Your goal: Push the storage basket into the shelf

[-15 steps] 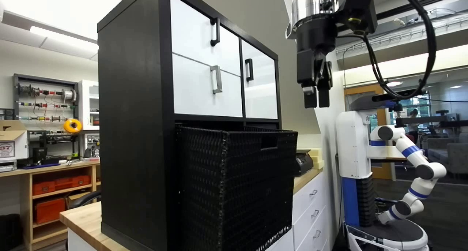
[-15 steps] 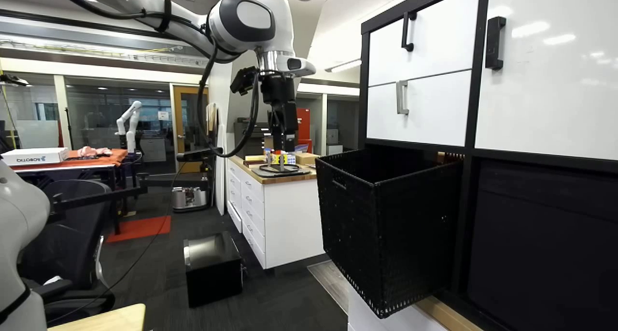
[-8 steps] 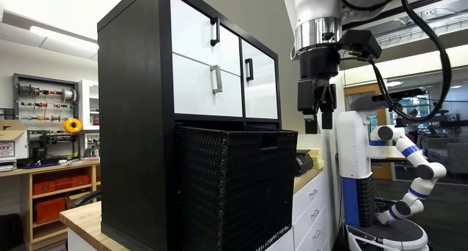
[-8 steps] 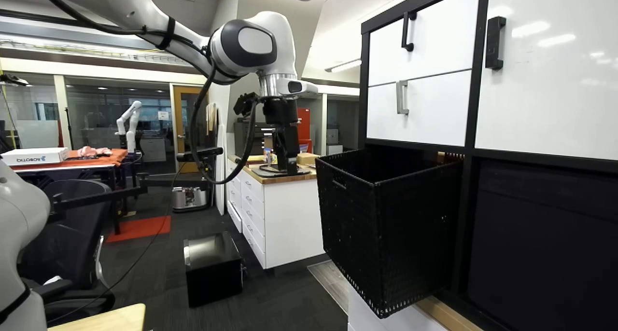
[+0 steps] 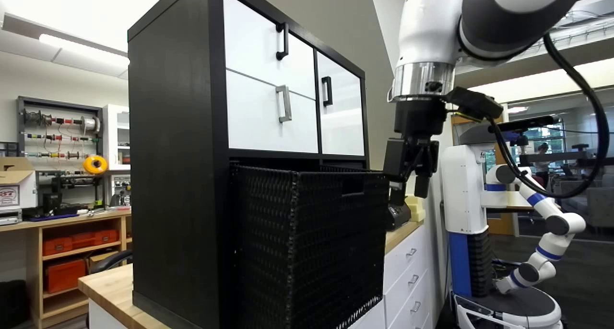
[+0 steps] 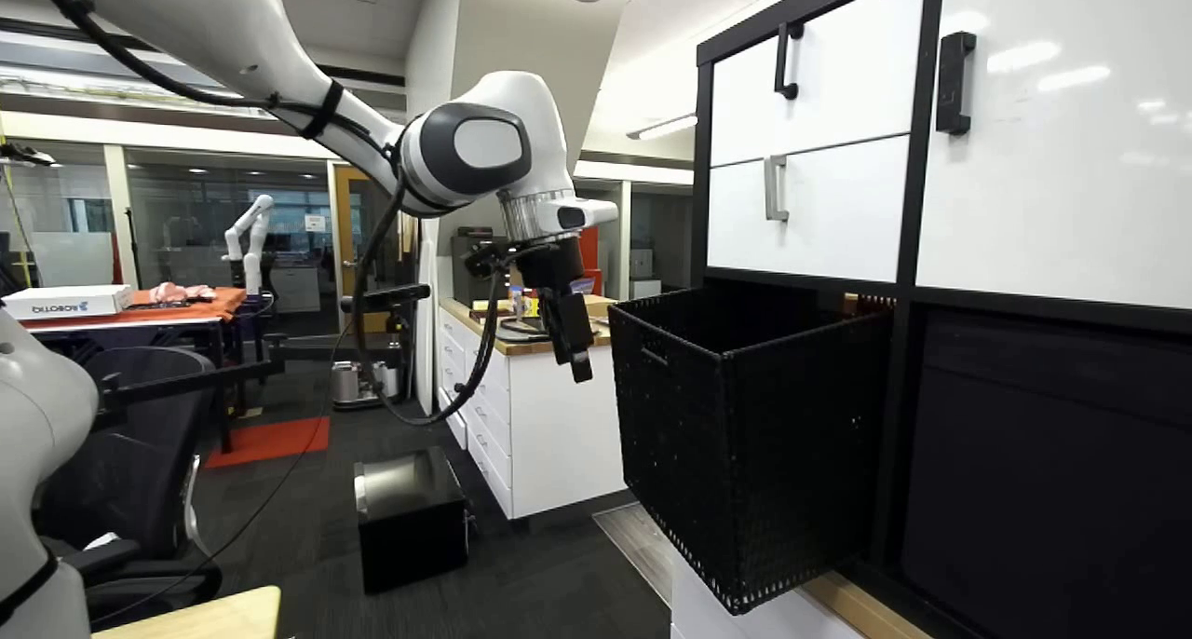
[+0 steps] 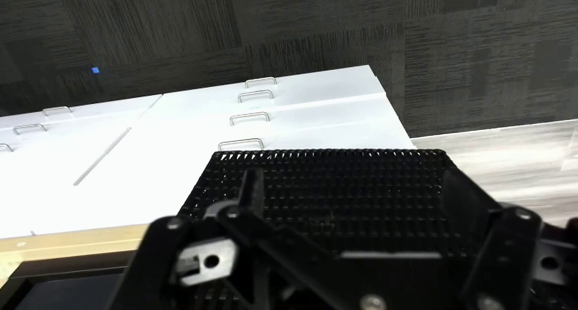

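Note:
The storage basket (image 5: 336, 242) is a large black woven bin. In both exterior views it sticks well out of a lower compartment of the shelf (image 5: 172, 151), a tall black cabinet with white drawer fronts. The basket (image 6: 736, 453) has a handle slot near its front rim, and its inside is dark. My gripper (image 5: 409, 191) is open and empty, pointing down and slightly tilted. In an exterior view the gripper (image 6: 579, 369) hangs in front of the basket's front side, apart from it. In the wrist view the fingers (image 7: 354, 181) are wide apart, with the basket's ribbed front (image 7: 334, 165) behind them.
Black drawer handles (image 5: 327, 91) jut from the shelf above the basket. White lower cabinets (image 5: 407, 281) with a wooden top stand beyond it. A white drawer unit (image 6: 559, 434) carries assorted items. A black box (image 6: 410, 527) and an office chair (image 6: 140, 453) stand on the floor.
My gripper has moved down steadily, from above the basket's rim to about rim height. It has tilted, its fingertips swinging slightly toward the basket. The basket and shelf have not moved.

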Motion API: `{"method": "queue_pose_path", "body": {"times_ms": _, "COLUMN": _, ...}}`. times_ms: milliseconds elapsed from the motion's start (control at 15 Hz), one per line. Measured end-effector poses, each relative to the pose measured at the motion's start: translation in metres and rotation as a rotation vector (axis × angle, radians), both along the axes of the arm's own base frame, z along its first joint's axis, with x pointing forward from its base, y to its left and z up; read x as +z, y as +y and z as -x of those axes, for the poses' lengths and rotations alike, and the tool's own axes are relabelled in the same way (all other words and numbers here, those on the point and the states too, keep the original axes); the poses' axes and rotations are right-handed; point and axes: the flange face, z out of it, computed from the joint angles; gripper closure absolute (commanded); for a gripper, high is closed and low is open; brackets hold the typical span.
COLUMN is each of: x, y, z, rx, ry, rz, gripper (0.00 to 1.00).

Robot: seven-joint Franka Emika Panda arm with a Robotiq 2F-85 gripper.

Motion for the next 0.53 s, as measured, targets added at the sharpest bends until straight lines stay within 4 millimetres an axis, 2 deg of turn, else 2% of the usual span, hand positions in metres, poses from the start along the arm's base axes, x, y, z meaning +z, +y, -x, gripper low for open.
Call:
{"method": "queue_pose_path", "body": {"times_ms": 267, "x": -0.021, "y": -0.008, "z": -0.003, "rx": 0.014, "ry": -0.079, "rz": 0.011, "gripper": 0.0}}
{"method": "queue_pose_path", "body": {"times_ms": 533, "x": -0.033, "y": -0.017, "z": -0.019, "rx": 0.05, "ry": -0.183, "rz": 0.036, "gripper": 0.0}}
